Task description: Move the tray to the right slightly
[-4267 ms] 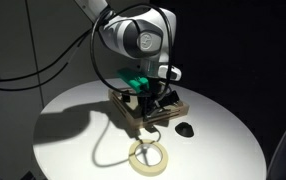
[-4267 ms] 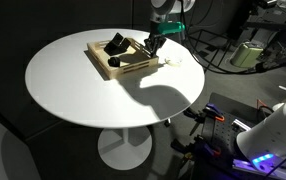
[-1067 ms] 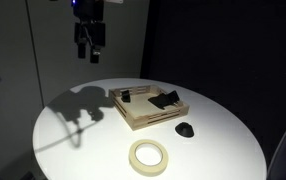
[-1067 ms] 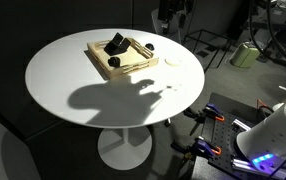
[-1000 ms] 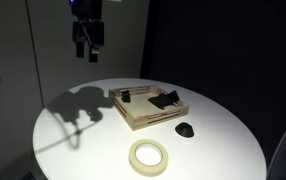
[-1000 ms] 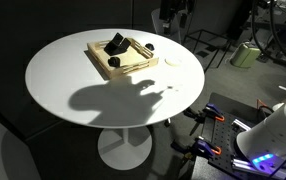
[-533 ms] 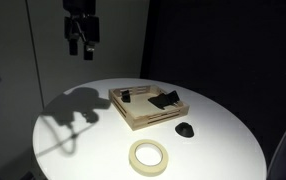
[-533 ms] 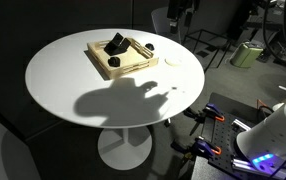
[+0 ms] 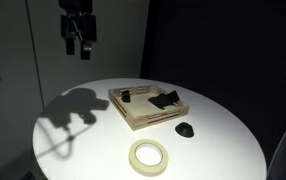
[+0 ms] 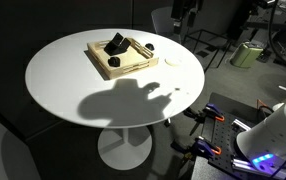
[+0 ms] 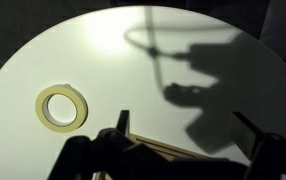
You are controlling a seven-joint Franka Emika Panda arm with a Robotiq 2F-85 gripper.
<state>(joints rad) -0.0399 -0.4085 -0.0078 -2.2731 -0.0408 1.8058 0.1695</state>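
Lifted since about four seconds ago, gripper (image 9: 79, 47) hangs well above table (image 9: 83, 140), jaws seemingly spread, empty. Near tray (image 9: 148, 123), mid-table and far below jaws, lie tape ring (image 9: 149, 167) and black lump (image 9: 185, 129).

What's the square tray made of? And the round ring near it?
The tray looks like pale unpainted plywood: light tan, matte, with thin flat walls. The ring looks like a roll of cream paper tape, matte too, though it's too small to be sure.
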